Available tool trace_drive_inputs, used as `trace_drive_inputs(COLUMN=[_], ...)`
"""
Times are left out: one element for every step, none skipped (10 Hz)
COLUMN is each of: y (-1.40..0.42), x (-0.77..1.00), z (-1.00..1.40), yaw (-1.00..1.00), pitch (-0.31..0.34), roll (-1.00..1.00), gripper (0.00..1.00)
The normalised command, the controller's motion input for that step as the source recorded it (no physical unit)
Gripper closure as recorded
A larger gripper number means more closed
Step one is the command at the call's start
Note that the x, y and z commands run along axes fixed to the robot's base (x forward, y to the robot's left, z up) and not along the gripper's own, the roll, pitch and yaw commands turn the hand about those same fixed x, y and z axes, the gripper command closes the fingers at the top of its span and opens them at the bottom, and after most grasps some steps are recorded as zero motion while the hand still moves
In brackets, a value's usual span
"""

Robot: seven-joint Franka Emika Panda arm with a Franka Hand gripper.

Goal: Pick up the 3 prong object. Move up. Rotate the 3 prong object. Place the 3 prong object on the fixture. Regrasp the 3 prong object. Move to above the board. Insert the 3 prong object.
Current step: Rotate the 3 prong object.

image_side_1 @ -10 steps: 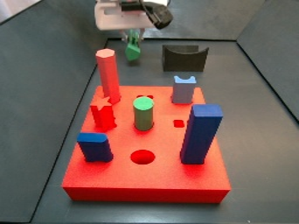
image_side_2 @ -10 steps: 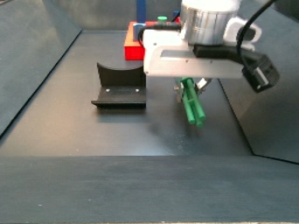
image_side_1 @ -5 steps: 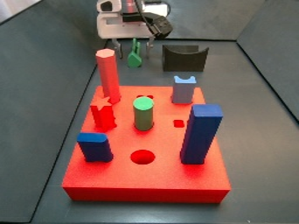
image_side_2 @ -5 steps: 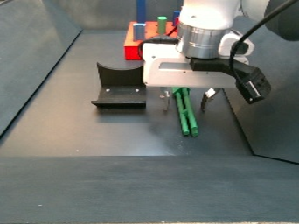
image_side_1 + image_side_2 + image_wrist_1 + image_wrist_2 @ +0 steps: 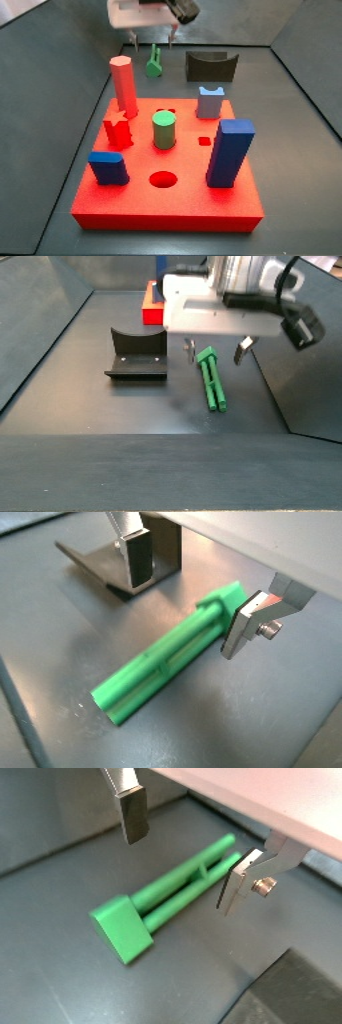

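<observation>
In a side view the 2 prong object (image 5: 210, 380) lies flat on the dark surface (image 5: 120, 416), just beside the fixture (image 5: 135, 354), with bare floor around its near end. The pincer (image 5: 214, 351) hangs above the object's far end, jaws spread wide and holding nothing; in both wrist views its fingers (image 5: 250, 625) (image 5: 246, 880) straddle the bar without touching. The board (image 5: 167, 165) sits beyond the fixture, between grey walls.
</observation>
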Motion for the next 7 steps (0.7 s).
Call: trace_drive_inputs(y=[0.01, 0.01, 0.01, 0.01, 0.00, -0.01, 0.00], x=[-0.02, -0.03, -0.03, -0.03, 0.00, 0.00, 0.02], z=[1.00, 0.97, 0.82, 0.60, 0.00, -0.16, -0.25], yaw=[-0.02, -0.03, -0.02, -0.02, 1.00, 1.00, 1.00], pitch=[0.074, 0.073, 0.072, 0.072, 0.000, 0.001, 0.000], roll=[0.03, 0.05, 0.05, 0.06, 0.00, 0.00, 0.00], gripper=[0.00, 0.00, 0.00, 0.00, 0.00, 0.00, 0.00])
